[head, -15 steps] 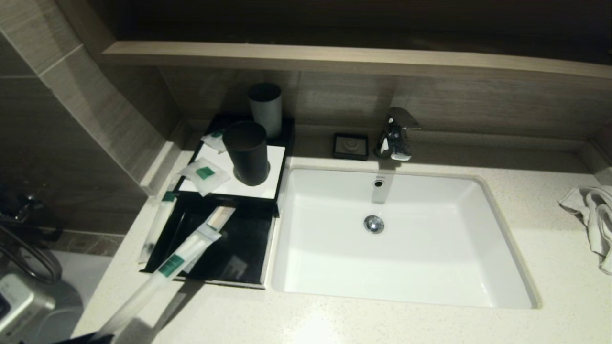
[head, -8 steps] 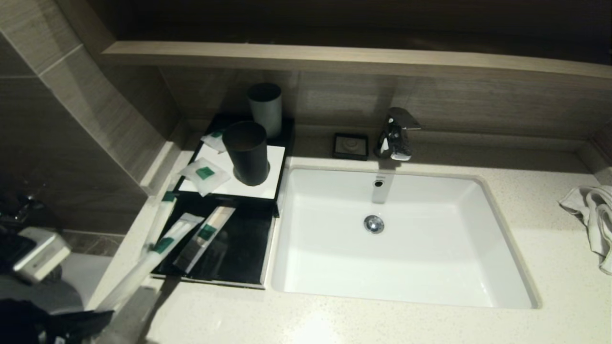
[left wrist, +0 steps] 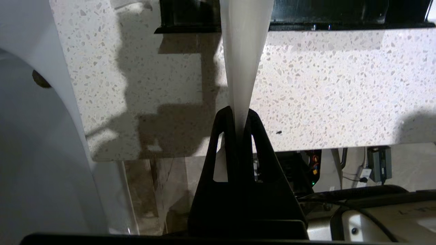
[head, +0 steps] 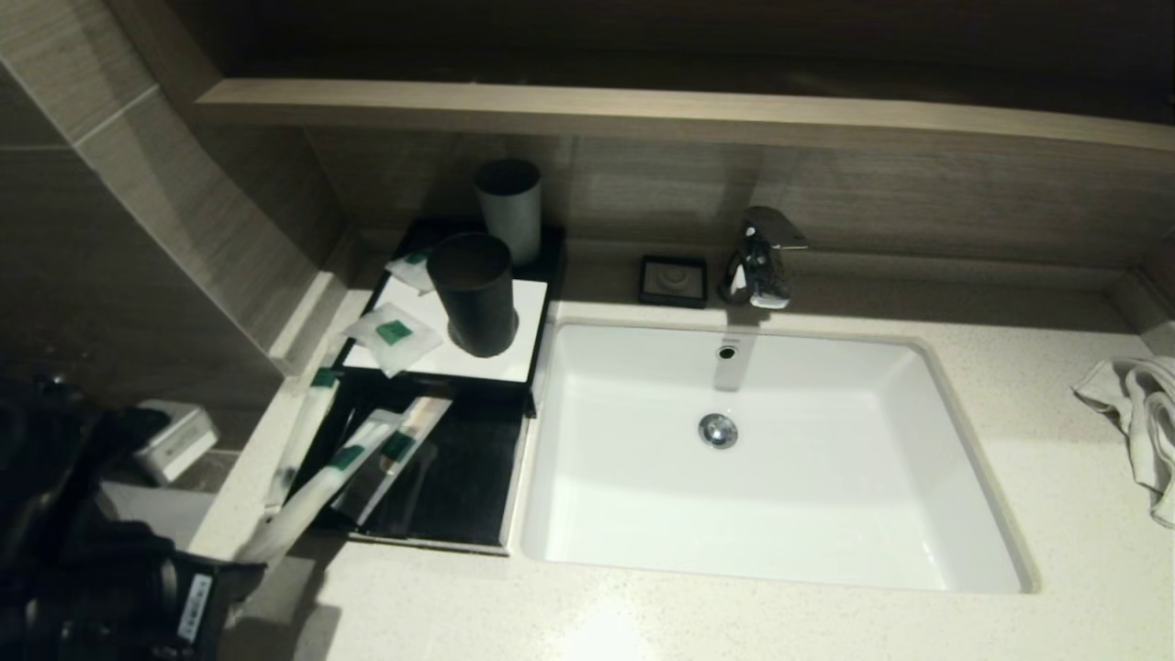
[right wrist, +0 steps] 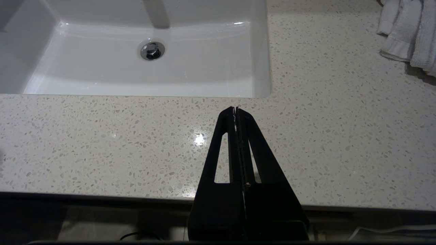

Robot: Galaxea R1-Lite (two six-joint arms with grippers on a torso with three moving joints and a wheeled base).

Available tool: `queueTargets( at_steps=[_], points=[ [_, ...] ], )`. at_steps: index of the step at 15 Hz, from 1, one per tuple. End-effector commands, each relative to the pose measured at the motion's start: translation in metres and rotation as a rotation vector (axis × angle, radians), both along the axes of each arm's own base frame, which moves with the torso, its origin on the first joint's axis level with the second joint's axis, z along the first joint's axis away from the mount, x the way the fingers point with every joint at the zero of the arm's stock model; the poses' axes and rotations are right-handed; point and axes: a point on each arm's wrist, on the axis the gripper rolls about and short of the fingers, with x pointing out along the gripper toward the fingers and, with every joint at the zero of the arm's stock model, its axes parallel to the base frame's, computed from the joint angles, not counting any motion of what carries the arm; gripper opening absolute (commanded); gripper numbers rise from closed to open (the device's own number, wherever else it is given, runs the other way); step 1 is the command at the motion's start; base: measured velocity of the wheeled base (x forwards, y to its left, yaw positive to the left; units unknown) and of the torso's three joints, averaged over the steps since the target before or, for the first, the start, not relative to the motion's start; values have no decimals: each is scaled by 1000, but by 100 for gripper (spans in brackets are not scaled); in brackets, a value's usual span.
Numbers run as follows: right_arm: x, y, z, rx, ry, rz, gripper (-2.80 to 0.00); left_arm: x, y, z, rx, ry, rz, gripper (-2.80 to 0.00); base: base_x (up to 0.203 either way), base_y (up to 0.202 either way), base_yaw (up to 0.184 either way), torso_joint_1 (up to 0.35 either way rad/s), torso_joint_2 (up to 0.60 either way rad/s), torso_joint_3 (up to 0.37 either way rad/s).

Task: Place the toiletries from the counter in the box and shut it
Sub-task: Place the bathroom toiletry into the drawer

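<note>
Head view first: a pale speckled counter [head: 734, 624] runs across the room, with a white sink [head: 771, 459] set into it and a chrome tap [head: 757, 257] behind. A wood-look ledge [head: 643, 110] sits above grey wall tiles. At the left end stands the low black box [head: 441, 367], drawer [head: 441, 477] pulled out toward us, a black cup [head: 473, 294] on its white top and a grey cup [head: 509, 209] behind. Two small square sachets [head: 393, 335] lie on that top. One long sachet [head: 399, 454] lies in the drawer, another [head: 303, 431] lies along the drawer's left edge. A third long sachet [head: 307, 500] slants from over the drawer's inside across its front left corner down to the left gripper [head: 240, 567], low at the counter's left edge; the arm itself is a dark mass, hard to read. A small black soap dish [head: 673, 280] sits by the tap, a towel [head: 1138, 422] is cut off at the right.

Left wrist view: the fingers [left wrist: 224, 136] are pinched tight on the white sachet's tail, and the sachet rises over the counter toward the black drawer front, its far end cut off at the frame edge.

Right wrist view: the right gripper [right wrist: 235, 110] is parked off the front edge of the counter, jaws pressed together on nothing, sink beyond it
</note>
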Motion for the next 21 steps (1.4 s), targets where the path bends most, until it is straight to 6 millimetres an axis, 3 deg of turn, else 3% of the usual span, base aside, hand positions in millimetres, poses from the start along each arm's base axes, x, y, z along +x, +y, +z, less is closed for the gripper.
queueTargets(
  at_steps=[1, 7, 21],
  points=[
    [0, 0, 0, 1, 0, 0, -280, 22, -9, -7, 7, 57, 19, -280, 0, 0, 0, 0, 0, 0],
    [0, 0, 0, 1, 1, 0, -280, 61, -24, -22, 9, 22, 78, -280, 0, 0, 0, 0, 0, 0],
    [0, 0, 0, 1, 0, 0, -280, 100, -38, -33, -6, -90, 129, -280, 0, 0, 0, 0, 0, 0]
  ],
)
